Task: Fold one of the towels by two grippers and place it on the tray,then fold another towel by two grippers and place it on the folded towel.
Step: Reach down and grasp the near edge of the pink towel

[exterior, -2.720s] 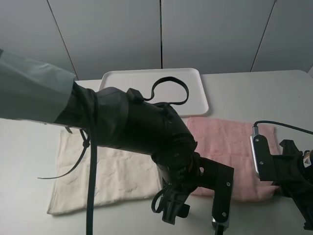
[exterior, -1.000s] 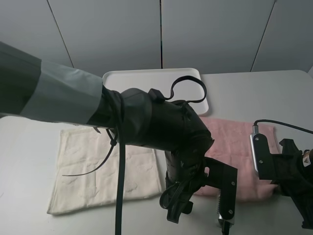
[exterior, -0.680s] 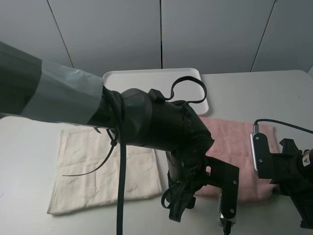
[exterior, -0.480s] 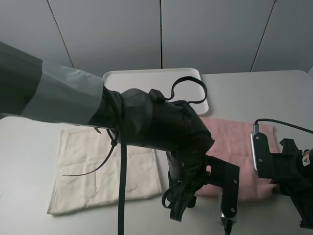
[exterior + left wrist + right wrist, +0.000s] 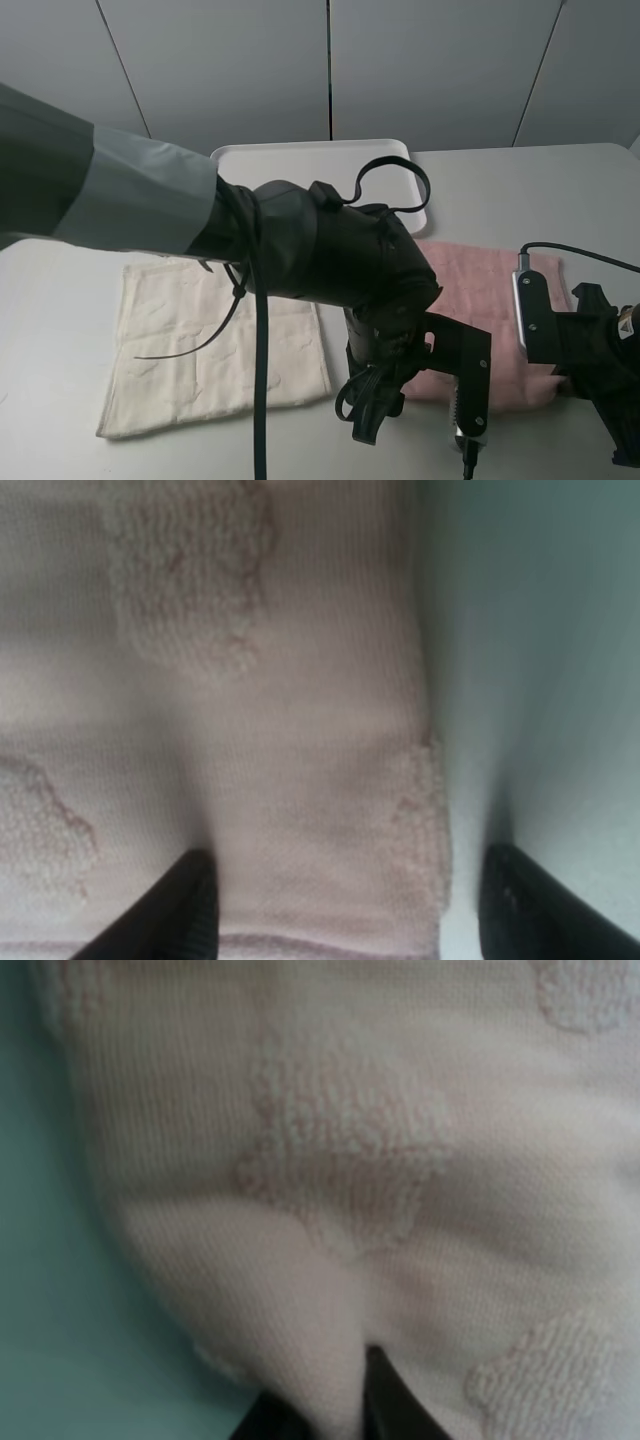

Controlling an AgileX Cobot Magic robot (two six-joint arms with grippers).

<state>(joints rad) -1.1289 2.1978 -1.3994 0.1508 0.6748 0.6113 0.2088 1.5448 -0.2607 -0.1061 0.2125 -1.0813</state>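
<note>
Nearest the front edge of the pale grey table [image 5: 520, 190], the left gripper [image 5: 350, 910] stands open. Its two black fingertips are spread wide over the near left corner of the pale pink terry-cloth towel [image 5: 480, 280]: one rests over the cloth, the other over bare table just past the towel's near edge. The cloth between them lies flat.

At the towel's near right corner, the right gripper [image 5: 340, 1410] is closed on a bunched fold of the same pink towel, and the fabric puckers up into the pinch. Raised looped patches of the embossed pattern show in both wrist views.

The pink towel lies spread on the right half of the table, its long axis running left to right. Just left of it, apart by a narrow strip of table, the cream-white terry-cloth towel [image 5: 200, 340] lies flat and roughly square, turned slightly askew.

Beyond both, the flat white rectangular plastic tray [image 5: 300, 165] sits at mid-table, its long axis also left to right. The pink towel's far edge lies near its right corner.
</note>
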